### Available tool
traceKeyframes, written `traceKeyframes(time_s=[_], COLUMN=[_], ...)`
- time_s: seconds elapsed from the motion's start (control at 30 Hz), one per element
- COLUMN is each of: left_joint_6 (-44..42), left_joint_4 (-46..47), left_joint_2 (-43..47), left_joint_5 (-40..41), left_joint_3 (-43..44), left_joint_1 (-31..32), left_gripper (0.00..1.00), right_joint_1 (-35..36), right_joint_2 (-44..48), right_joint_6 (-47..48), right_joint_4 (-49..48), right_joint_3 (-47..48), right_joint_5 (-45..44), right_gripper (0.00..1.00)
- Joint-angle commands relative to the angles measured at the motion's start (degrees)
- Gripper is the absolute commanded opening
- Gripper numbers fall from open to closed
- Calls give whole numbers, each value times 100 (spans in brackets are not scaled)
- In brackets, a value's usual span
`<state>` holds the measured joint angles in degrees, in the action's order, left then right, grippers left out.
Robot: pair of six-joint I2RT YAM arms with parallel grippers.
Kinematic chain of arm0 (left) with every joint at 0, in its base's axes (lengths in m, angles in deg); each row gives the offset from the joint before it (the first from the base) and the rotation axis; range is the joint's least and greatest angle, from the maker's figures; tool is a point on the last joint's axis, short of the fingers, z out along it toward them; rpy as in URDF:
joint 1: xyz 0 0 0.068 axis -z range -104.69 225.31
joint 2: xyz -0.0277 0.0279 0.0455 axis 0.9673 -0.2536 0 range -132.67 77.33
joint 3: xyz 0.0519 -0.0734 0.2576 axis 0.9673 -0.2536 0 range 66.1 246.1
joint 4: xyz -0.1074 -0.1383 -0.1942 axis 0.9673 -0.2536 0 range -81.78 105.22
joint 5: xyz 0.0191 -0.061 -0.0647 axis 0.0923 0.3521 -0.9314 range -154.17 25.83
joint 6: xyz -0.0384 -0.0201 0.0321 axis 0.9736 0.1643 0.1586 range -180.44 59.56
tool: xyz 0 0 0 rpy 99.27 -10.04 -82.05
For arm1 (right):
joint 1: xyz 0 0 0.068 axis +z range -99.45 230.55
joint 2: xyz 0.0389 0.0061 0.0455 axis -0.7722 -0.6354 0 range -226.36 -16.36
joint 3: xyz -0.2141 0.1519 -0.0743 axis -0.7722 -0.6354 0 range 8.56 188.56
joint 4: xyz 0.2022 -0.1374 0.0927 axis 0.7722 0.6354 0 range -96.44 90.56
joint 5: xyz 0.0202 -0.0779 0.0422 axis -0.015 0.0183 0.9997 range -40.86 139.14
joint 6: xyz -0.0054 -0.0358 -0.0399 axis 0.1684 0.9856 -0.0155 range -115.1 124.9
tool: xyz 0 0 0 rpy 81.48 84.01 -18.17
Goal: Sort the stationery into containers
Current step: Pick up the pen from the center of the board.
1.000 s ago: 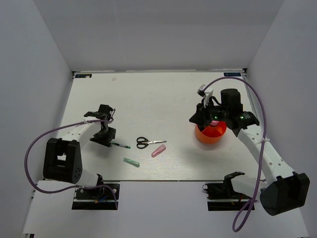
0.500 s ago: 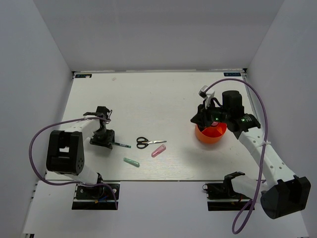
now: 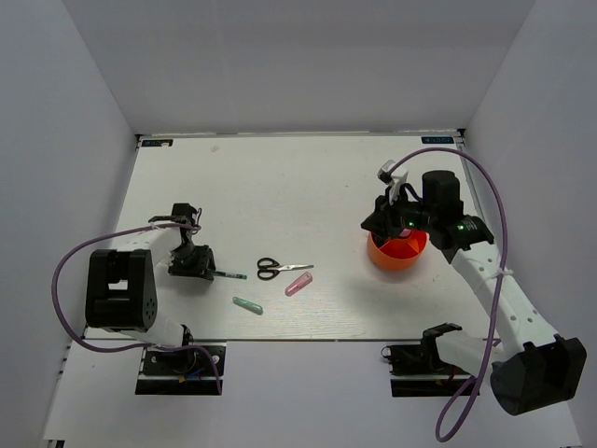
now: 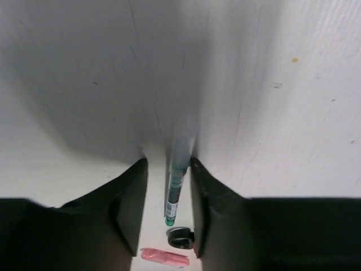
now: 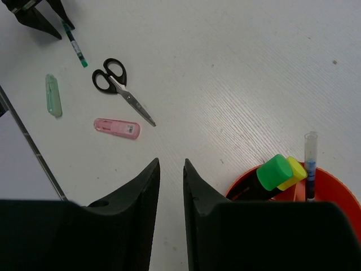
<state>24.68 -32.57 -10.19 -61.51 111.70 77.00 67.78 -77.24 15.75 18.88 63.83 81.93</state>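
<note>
The left gripper [image 4: 168, 164] is sitting low on the white worktop [image 3: 308, 187], its jaws narrowly parted on either side of a thin green-tipped pen [image 4: 176, 186], with a sliver of gap showing on one side. The right gripper [image 5: 170, 164] is hanging over the bright orange round plastic bowl [image 3: 396, 259], its jaws slightly apart and carrying nothing. Black-handled scissors [image 5: 115, 84], a pink stick [image 5: 117, 128] and a teal stick [image 5: 53, 96] are lying loose between the arms.
</note>
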Motion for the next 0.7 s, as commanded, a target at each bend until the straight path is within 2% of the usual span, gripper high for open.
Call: traceKeyframes(time_s=[0.0, 0.3, 0.37, 0.4, 0.57, 0.67], left_joint_6=[128, -30, -215, -363, -1137, -1690], left_joint_4=[472, 604, 569, 552, 288, 130], left_joint_2=[-300, -432, -379, -231, 497, 1017], left_joint_5=[33, -116, -142, -151, 41, 296], left_joint_3=[-403, -482, -395, -368, 52, 449], left_joint_1=[-11, -64, -73, -55, 225, 514], left_gripper=[44, 12, 0, 0, 0, 0], right_joint_1=[-45, -141, -168, -168, -194, -203], right_joint_2=[156, 217, 235, 243, 296, 323], right_joint_6=[-22, -30, -31, -22, 57, 49], right_joint_4=[-168, -177, -185, -168, -185, -203], right_joint_3=[-42, -60, -60, -95, -156, -165], right_joint_5=[113, 174, 183, 192, 122, 51], right_gripper=[27, 27, 27, 27, 52, 52])
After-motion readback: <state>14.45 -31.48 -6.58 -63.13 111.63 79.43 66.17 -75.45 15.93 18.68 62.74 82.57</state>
